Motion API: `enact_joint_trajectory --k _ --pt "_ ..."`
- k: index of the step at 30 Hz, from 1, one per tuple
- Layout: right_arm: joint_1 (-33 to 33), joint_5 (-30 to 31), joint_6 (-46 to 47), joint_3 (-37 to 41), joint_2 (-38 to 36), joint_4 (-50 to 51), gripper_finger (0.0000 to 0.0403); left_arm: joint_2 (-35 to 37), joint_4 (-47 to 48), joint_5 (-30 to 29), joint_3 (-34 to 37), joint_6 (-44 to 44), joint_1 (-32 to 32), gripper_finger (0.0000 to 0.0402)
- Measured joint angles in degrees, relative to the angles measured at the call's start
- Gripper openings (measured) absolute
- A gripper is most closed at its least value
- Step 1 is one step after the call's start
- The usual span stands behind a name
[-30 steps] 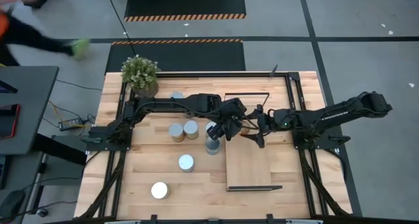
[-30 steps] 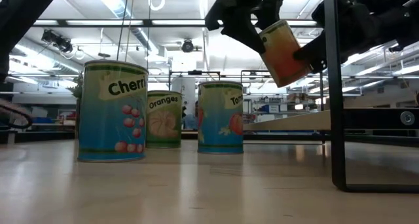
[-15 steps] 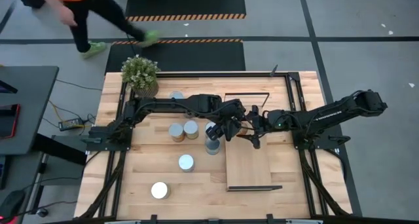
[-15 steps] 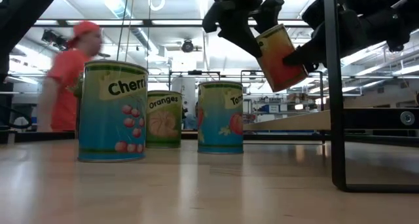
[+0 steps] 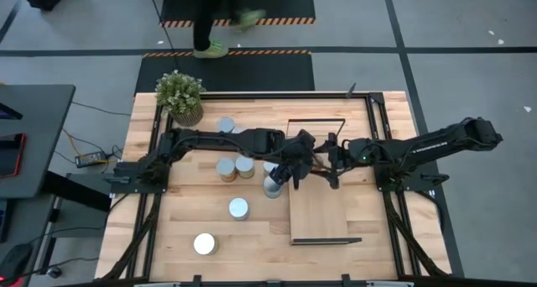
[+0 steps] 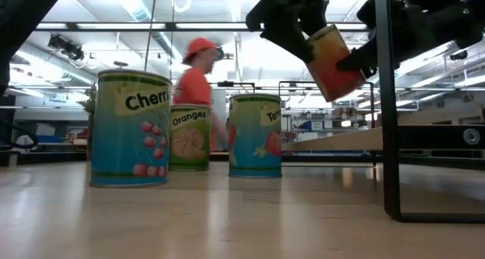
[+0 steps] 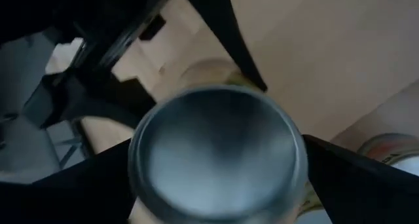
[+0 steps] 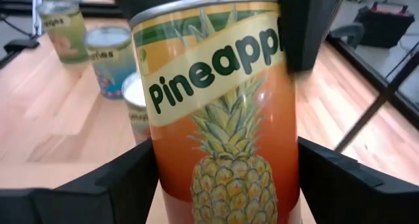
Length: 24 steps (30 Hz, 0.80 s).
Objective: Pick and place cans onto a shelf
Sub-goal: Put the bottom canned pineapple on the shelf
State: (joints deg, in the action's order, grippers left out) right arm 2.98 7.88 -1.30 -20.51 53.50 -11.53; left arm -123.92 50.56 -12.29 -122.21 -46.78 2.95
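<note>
A pineapple can (image 8: 222, 106) with orange sides and a silver lid (image 7: 216, 152) hangs tilted in the air (image 6: 333, 62) above the shelf's far end. The shelf (image 5: 319, 211) is a light-wood board with a black frame. My left gripper (image 5: 295, 163) is open at this can and my right gripper (image 5: 327, 163) is shut on it, meeting at the table's middle. Several other cans stand upright on the table, among them two side by side (image 5: 235, 168), one beside the shelf (image 5: 273, 185) and a white-topped one (image 5: 205, 244). My left gripper is open, with the can's lid end (image 7: 139, 178) between its two fingers (image 7: 85, 185). It comes over the lid end, slanting down from the table's left. The can is lifted clear and tilted. My right gripper pinches the can's two sides at its lower half (image 8: 163, 185) between its two fingers (image 8: 105, 185). It comes about level from the table's right, fingers across the can. The can is clear of table and shelf, its label facing the wrist.
A potted plant (image 5: 179, 96) stands at the far left corner. A black wire frame (image 5: 317, 123) lies beyond the shelf. The shelf's black post (image 6: 388, 100) stands close to the held can. A person (image 5: 220, 18) walks on the floor beyond the table.
My left gripper has opened; my right gripper is shut on the can. The can and my right gripper have shifted a little toward the table's left and back toward the right; the can stays lifted and tilted. A person has walked past behind the table.
</note>
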Motion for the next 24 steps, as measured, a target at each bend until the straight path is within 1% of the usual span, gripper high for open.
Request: enact_joint_trajectory --k 3,6,12,18,21,24 --pt "0.01 0.0 0.43 0.02 -2.06 3.81 0.0324 0.04 0.53 -6.2 0.0 2.37 1.0 0.0396" --pt "0.01 0.0 0.41 0.07 -3.6 7.55 0.0324 0.04 1.87 -9.13 0.0 6.63 1.58 0.0396" --pt "-0.45 -0.02 0.23 3.39 -7.36 8.75 0.0324 0.04 5.42 -10.56 0.0 14.83 1.25 0.0396" --pt "-0.78 -0.36 1.13 6.02 -10.84 8.71 0.0324 1.57 5.58 -10.62 -0.02 17.69 0.41 0.0396" --pt "-0.76 -0.46 0.89 6.13 -12.31 10.79 0.0324 2.35 5.76 -10.44 0.0 19.03 0.07 0.0395" --pt "-0.92 -0.45 0.16 6.48 -14.25 11.75 0.0324 3.67 5.83 -8.44 0.02 20.95 0.01 0.0395"
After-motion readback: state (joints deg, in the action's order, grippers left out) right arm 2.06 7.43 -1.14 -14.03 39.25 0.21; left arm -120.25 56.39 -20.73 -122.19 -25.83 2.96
